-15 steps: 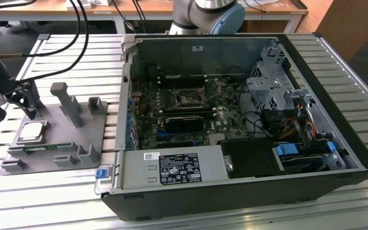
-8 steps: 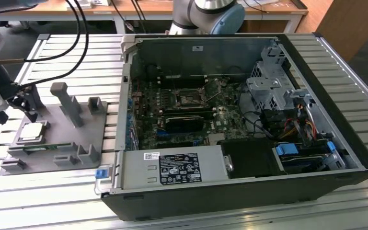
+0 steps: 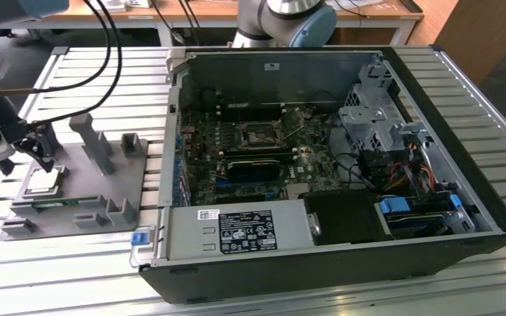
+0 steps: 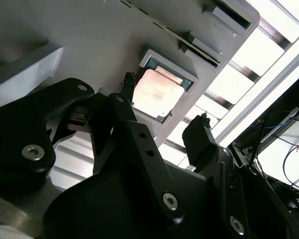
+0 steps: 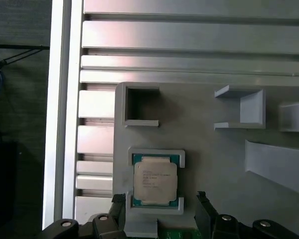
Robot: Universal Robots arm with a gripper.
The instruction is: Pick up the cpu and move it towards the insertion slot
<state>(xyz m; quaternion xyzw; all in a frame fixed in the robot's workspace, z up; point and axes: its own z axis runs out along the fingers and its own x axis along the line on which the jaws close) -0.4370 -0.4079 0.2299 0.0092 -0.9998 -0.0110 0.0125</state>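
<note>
The cpu (image 3: pixel 44 182) is a small silvery square chip lying flat in a raised pocket of the grey fixture plate (image 3: pixel 103 191), at the exterior view's left. Both wrist views show the cpu (image 5: pixel 155 181) (image 4: pixel 157 93) seated in its holder. My gripper (image 3: pixel 26 155) hangs just above it, open, with one dark fingertip (image 5: pixel 118 200) on either side of the chip and nothing held. The gripper (image 5: pixel 160 197) (image 4: pixel 164 107) is apart from the chip's top. The insertion slot (image 3: pixel 260 137) is a square socket with a metal frame on the motherboard inside the open computer case.
The black computer case (image 3: pixel 323 263) lies open on a slatted aluminium table (image 3: pixel 77 263). Upright grey posts (image 3: pixel 90 141) rise from the fixture plate beside the chip. A narrow green circuit strip (image 3: pixel 47 205) lies on the plate. Black cables (image 3: pixel 103 59) hang above the table.
</note>
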